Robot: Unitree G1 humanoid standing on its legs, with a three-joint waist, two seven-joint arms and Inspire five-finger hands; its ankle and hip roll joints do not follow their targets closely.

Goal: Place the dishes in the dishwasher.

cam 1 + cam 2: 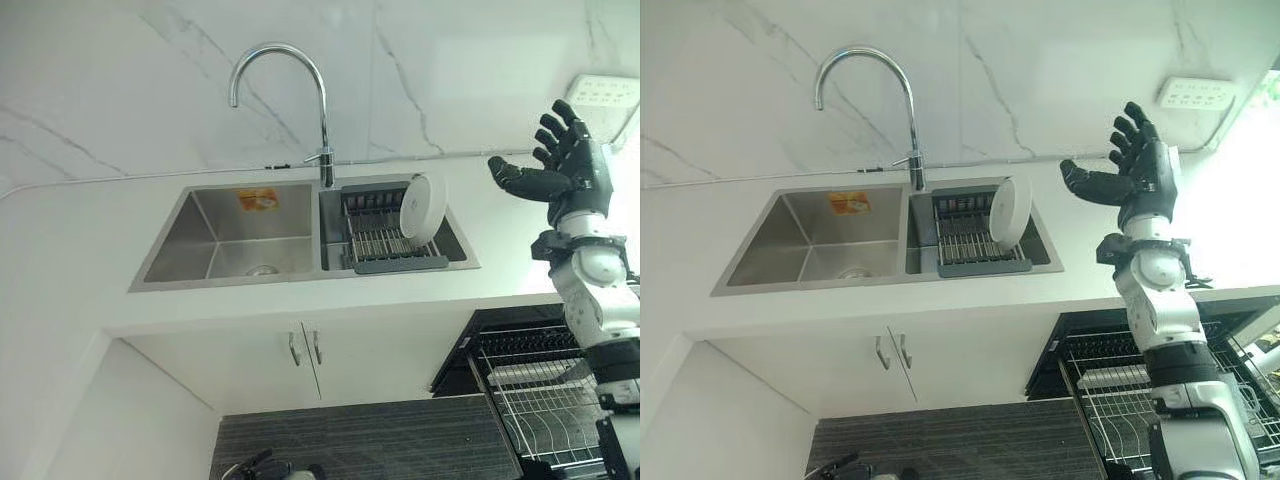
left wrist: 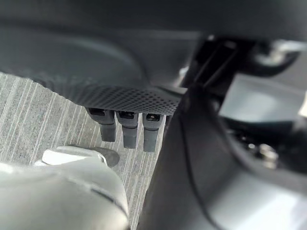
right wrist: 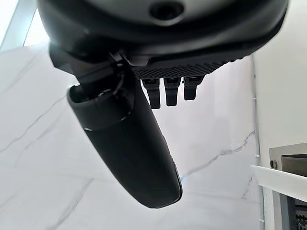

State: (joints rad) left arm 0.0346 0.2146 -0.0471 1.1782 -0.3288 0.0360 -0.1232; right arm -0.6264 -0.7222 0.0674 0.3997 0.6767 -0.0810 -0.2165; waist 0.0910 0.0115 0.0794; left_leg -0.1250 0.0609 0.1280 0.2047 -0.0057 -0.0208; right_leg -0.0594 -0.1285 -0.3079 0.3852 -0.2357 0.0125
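Observation:
A white plate (image 1: 423,208) stands on edge at the right end of the dark drying rack (image 1: 380,245) in the sink's right basin. My right hand (image 1: 575,160) is raised above the counter to the right of the plate, well apart from it. It is open, with its fingers (image 3: 168,91) straight, its thumb (image 3: 129,143) spread, and nothing in it. My left hand (image 2: 125,132) hangs low over the striped dark floor, fingers straight and holding nothing. The open dishwasher's wire rack (image 1: 540,400) is pulled out below the counter at the lower right.
A chrome faucet (image 1: 322,100) rises between the two basins; the left basin (image 1: 230,240) holds no dishes. White cabinet doors (image 1: 300,350) with two handles sit under the sink. A wall socket (image 1: 605,95) is behind my right hand, on the marble wall.

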